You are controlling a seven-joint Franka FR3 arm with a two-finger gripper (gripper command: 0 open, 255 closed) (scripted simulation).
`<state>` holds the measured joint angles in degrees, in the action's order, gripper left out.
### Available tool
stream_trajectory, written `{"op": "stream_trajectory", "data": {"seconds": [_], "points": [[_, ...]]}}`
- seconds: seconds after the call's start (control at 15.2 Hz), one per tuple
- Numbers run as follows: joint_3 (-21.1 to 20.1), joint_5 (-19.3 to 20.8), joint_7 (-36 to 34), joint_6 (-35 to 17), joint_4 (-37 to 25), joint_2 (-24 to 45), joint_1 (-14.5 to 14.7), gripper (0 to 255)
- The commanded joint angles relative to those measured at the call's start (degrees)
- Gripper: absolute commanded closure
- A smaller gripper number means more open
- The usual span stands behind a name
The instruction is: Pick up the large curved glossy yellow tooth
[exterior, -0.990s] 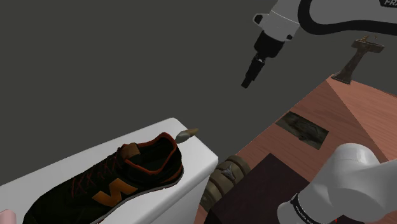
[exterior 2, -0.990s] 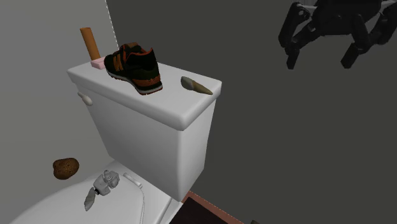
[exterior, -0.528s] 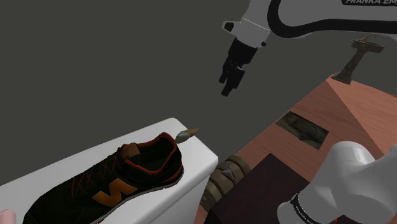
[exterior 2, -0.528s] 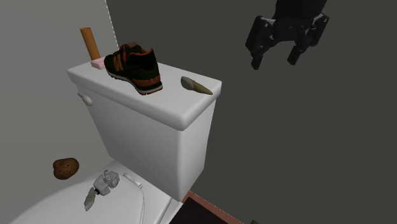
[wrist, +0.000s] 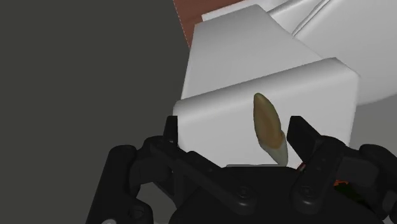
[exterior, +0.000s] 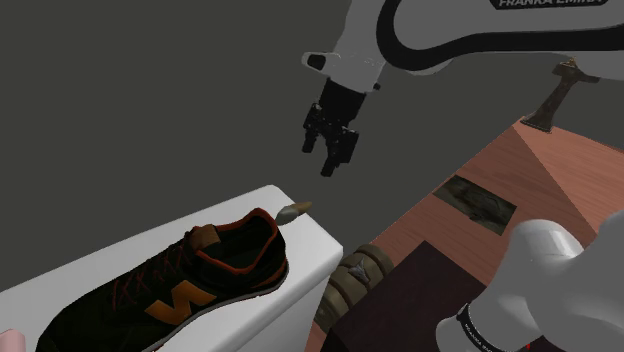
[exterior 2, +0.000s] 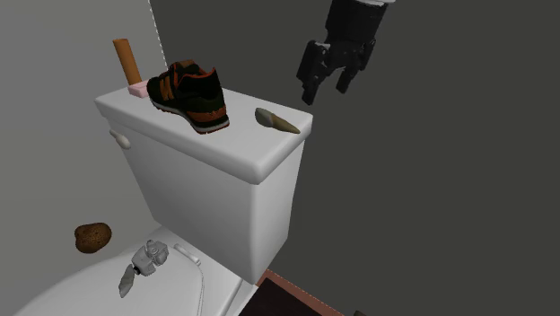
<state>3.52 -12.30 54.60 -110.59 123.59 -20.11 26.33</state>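
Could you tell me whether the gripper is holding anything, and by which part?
Nothing is held: the open gripper hangs in the air, apart from the tooth lying on the toilet tank.

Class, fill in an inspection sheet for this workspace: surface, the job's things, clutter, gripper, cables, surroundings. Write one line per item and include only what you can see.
Surface: white toilet tank lid, flat, carrying several things.
Job's things: yellowish-brown curved tooth, lying near the lid's corner, apart from the shoe.
Clutter: black and orange shoe; pink block and orange cylinder at the lid's end on the second exterior view's left; brown lump beside the toilet and grey object on the toilet below.
Gripper: gripper open, in the air above the tooth, touching nothing.
Cables: nothing seen.
Surroundings: dark grey wall; reddish-brown floor.
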Motion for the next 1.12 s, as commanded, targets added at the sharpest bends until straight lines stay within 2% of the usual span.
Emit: {"op": "stream_trajectory", "data": {"seconds": [0.0,0.4,0.99,1.06], "points": [[-0.1,-1.7,5.0,0.1,-0.6,1.6,2.0,0],[-1.3,-6.0,17.4,1.3,-1.7,5.0,7.3,0],[-1.4,-6.8,19.2,-4.3,3.1,5.9,7.5,0],[-1.4,-6.8,19.1,-4.3,3.1,6.0,7.5,255]]}}
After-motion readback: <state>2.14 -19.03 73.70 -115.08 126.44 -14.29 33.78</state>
